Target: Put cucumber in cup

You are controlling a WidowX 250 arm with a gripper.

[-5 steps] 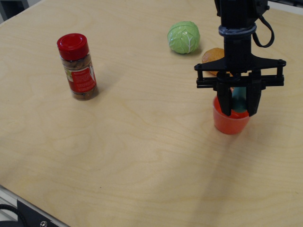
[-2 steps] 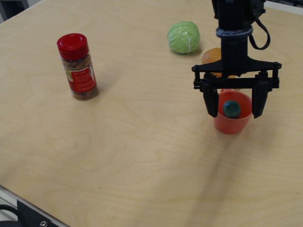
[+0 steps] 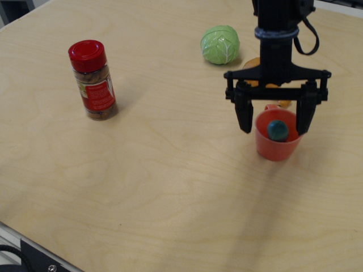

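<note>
I am looking down at a pale wooden table (image 3: 170, 187) from my remote station. At about three o'clock from the middle of the view stands the small orange-red cup (image 3: 277, 146), upright. The cucumber (image 3: 277, 130) stands on end inside it; I see only its rounded teal-green top showing inside the rim.

By my reading the task is essentially done, so the risks lie in leaving. The cup looks light. If I move the arm sideways before it is clear, a finger could clip the rim and tip the cup, spilling the cucumber. The cucumber sits low in the cup, so a knock could hardly lever it out. Going straight up seems the safest exit.

The gripper (image 3: 276, 120) hangs directly over the cup, at twelve o'clock from it. Its two black fingers (image 3: 245, 116) are spread wide, one on each side of the cup's rim. They grip nothing. The fingertips appear just outside the rim; I cannot tell if either touches it.

Elsewhere, a round light-green cabbage (image 3: 220, 44) sits at about one o'clock from the middle of the view. An orange object (image 3: 253, 63), partly hidden behind the arm, lies just behind the cup. A red-lidded spice jar (image 3: 93, 80) stands at ten o'clock, well apart from everything else.
</note>
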